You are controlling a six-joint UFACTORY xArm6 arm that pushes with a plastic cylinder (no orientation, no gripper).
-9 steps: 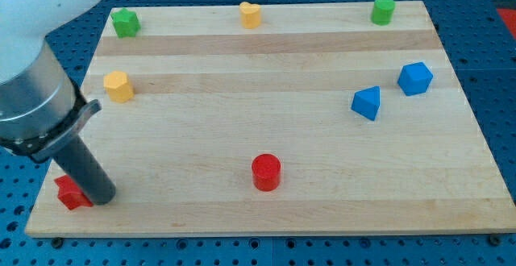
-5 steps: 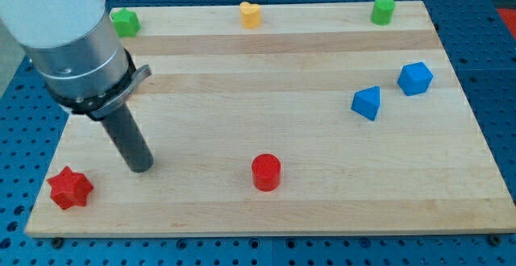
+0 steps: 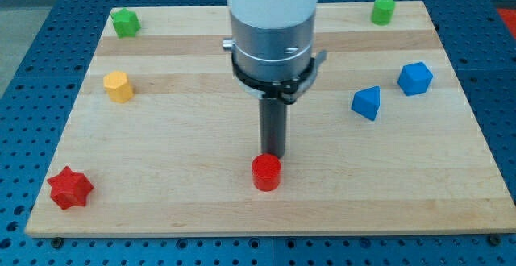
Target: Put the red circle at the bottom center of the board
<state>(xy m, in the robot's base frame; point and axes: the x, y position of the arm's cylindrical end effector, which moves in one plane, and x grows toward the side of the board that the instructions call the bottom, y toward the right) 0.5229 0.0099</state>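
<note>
My tip (image 3: pixel 272 153) sat right behind the red circle (image 3: pixel 266 172), on the side toward the view's top. It looked like it was touching the circle or just about to, but I could not tell for sure. There were no jaws on this arm to open or shut, only a straight dark rod, so all it could do was push.

The red circle was near the bottom edge of the board (image 3: pixel 451 201), about in the middle from left to right. It seemed to be very close to where it should end up. I think only a small push toward the view's bottom was left to do.

To do that push well, the tip should stay behind the middle of the circle. A round block can roll off to one side if it is pushed off-centre. Here the tip looked a tiny bit to the view's right of the circle's middle, so the circle might slip toward the view's left. A slow, short push would be best, because the edge of the board was near and the circle could fall off.

Nothing stood in the way. The red star (image 3: pixel 70 189) was far off in the bottom left corner. The yellow block (image 3: pixel 118 86) and the green star-like block (image 3: pixel 125 22) were at the left. The blue pointed block (image 3: pixel 367 102), the blue cube (image 3: pixel 414 78) and the green round block (image 3: pixel 383 10) were at the right, well apart from the circle.
</note>
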